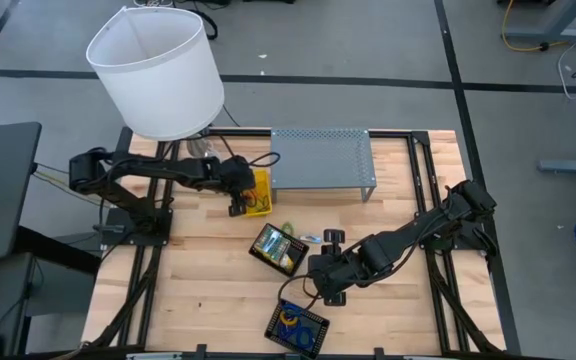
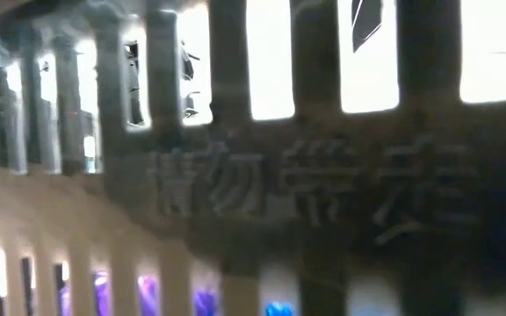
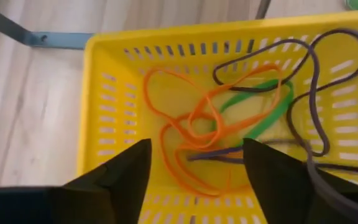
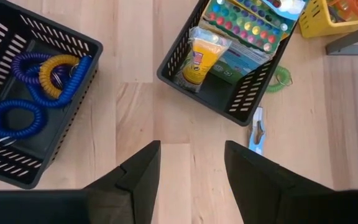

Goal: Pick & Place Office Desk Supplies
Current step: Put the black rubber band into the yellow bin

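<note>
Yellow plastic fills what my left wrist sees: a slotted yellow basket (image 3: 229,112) sits right under my left gripper (image 3: 194,171), whose two dark fingers (image 3: 120,177) stand spread apart with nothing between them. Inside the basket lie tangled rubber bands, an orange loop (image 3: 188,134), a green one (image 3: 260,115) and a purple one (image 3: 316,81) that trails up over the basket's wall. From above, that basket (image 1: 259,192) rests on the wooden table (image 1: 198,285) just beside the grey perforated shelf (image 1: 321,158), near the foot of the lamp with the white shade (image 1: 158,70). My right gripper (image 4: 191,165) hovers over bare wood, fingers parted and empty, between two black baskets. One black basket (image 4: 36,93) holds blue, purple and yellow coiled loops; the other black basket (image 4: 229,56) holds a paint set (image 4: 250,22) and a small yellow packet (image 4: 204,56). A green coil (image 4: 281,78) and a small blue-white item (image 4: 257,130) lie on the table just beside the second basket. The low view is blocked by blurred slats, and I cannot tell what they belong to.
</note>
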Robot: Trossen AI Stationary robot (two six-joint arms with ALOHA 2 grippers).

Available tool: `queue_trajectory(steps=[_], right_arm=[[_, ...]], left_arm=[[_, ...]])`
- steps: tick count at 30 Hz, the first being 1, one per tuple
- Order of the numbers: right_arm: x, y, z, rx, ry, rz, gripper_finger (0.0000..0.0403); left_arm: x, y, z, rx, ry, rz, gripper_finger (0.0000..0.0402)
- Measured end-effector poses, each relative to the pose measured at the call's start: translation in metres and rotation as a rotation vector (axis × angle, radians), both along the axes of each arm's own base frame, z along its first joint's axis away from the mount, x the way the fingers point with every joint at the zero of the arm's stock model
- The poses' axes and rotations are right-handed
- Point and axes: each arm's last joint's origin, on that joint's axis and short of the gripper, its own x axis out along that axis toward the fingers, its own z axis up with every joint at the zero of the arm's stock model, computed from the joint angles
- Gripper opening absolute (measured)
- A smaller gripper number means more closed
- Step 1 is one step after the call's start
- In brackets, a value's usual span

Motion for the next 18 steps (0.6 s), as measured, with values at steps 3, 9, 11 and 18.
queue_trajectory(steps=[3,9,11,18], right_arm=[[-0.001,0.0,0.0,-0.004,0.008,0.0,0.0185],[-0.002,-0.001,-0.001,-0.012,0.026,-0.006,0.0185],[-0.003,-0.002,-0.001,-0.013,0.034,-0.015,0.0185],[-0.004,-0.001,-0.002,-0.012,0.039,-0.021,0.0185]], left_arm=[[-0.002,-0.001,0.007,0.01,-0.026,0.002,0.0277],[-0.008,-0.005,0.027,0.0,-0.115,-0.022,0.0281],[-0.01,-0.007,0.032,-0.011,-0.148,-0.026,0.0279],[-0.012,-0.008,0.035,-0.03,-0.167,-0.027,0.0278]])
